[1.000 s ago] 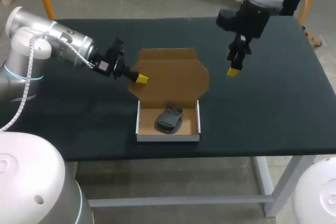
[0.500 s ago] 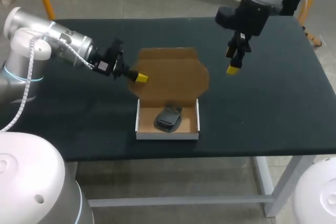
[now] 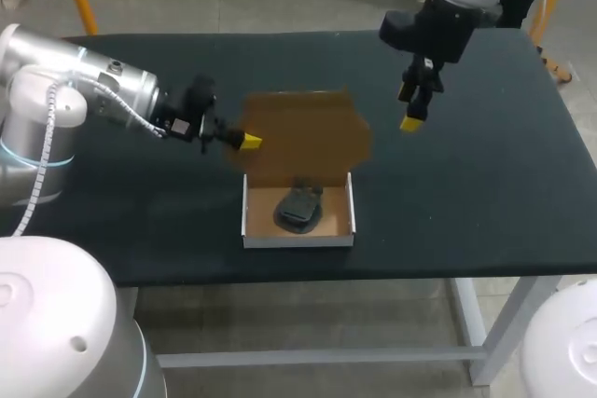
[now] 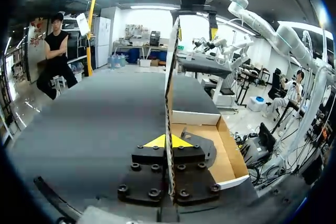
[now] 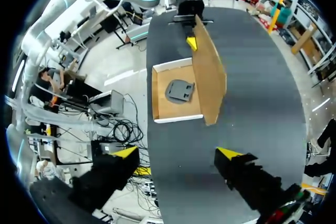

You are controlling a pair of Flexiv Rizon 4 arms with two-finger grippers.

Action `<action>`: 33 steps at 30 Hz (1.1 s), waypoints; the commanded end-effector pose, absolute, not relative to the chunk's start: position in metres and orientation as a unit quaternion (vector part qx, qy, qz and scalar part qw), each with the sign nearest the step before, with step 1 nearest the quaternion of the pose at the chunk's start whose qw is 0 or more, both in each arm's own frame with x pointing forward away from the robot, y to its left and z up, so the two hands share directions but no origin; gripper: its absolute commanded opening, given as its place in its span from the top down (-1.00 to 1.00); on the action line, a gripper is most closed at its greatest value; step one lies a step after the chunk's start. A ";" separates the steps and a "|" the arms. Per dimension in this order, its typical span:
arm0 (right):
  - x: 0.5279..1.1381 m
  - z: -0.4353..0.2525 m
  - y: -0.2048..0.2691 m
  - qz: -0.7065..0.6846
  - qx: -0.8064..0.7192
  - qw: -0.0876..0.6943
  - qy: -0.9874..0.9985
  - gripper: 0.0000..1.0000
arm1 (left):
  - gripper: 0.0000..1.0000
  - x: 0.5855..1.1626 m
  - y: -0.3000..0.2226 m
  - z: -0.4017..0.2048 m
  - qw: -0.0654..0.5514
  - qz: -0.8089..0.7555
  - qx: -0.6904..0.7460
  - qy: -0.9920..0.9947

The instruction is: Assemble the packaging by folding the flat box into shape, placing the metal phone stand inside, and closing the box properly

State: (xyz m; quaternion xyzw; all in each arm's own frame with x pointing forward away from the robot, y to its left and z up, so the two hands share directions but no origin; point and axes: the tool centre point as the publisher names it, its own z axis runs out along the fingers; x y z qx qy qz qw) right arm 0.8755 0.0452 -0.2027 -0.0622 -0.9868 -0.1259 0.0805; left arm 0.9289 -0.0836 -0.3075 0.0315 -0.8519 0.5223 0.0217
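Observation:
A white-walled box tray (image 3: 298, 235) sits mid-table with the dark grey metal phone stand (image 3: 298, 209) lying inside it. Its brown lid flap (image 3: 308, 132) rises from the tray's far wall. My left gripper (image 3: 248, 142) is shut on the lid's left edge. In the left wrist view the lid (image 4: 169, 72) stands edge-on between the yellow tips of the left gripper (image 4: 167, 141), with the tray (image 4: 228, 153) and stand (image 4: 202, 144) to one side. My right gripper (image 3: 414, 111) hangs open above the table, right of the lid. Ahead of the right gripper (image 5: 177, 153) I see the lid (image 5: 210, 72), tray (image 5: 156, 93) and stand (image 5: 180, 90).
Dark tabletop (image 3: 485, 165) stretches bare to the right of the box, and also to the left under my left arm (image 3: 103, 90). The tray stands close to the table's front edge (image 3: 308, 272).
My left gripper has lifted the lid's edge only slightly, so the flap stands much as before over the tray. The right gripper has drifted slightly up and away.

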 end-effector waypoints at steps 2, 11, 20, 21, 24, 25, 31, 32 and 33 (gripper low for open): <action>0.876 -0.201 0.045 -0.126 -0.061 0.081 -0.987 -1.00 | 1.00 0.917 -0.085 -0.308 -0.023 0.519 0.035 -0.854; 0.877 -0.198 0.048 -0.126 -0.057 0.079 -0.987 -1.00 | 1.00 0.913 -0.086 -0.314 -0.056 0.519 0.028 -0.852; 0.878 -0.194 0.052 -0.125 -0.051 0.075 -0.988 -1.00 | 1.00 0.906 -0.086 -0.313 -0.081 0.520 0.011 -0.850; 0.878 -0.193 0.052 -0.125 -0.050 0.075 -0.988 -1.00 | 1.00 0.906 -0.086 -0.313 -0.084 0.519 0.009 -0.851; 0.878 -0.192 0.054 -0.125 -0.048 0.074 -0.988 -1.00 | 1.00 0.905 -0.086 -0.313 -0.088 0.519 0.006 -0.850; 0.878 -0.192 0.054 -0.124 -0.048 0.074 -0.988 -1.00 | 1.00 0.905 -0.085 -0.313 -0.091 0.518 0.007 -0.850; 0.879 -0.190 0.058 -0.123 -0.045 0.073 -0.989 -1.00 | 1.00 0.903 -0.086 -0.314 -0.096 0.515 -0.001 -0.852; 0.880 -0.190 0.059 -0.123 -0.044 0.072 -0.989 -1.00 | 1.00 0.903 -0.086 -0.314 -0.096 0.515 -0.001 -0.852; 0.880 -0.189 0.060 -0.123 -0.044 0.072 -0.989 -1.00 | 1.00 0.903 -0.086 -0.314 -0.096 0.515 -0.001 -0.852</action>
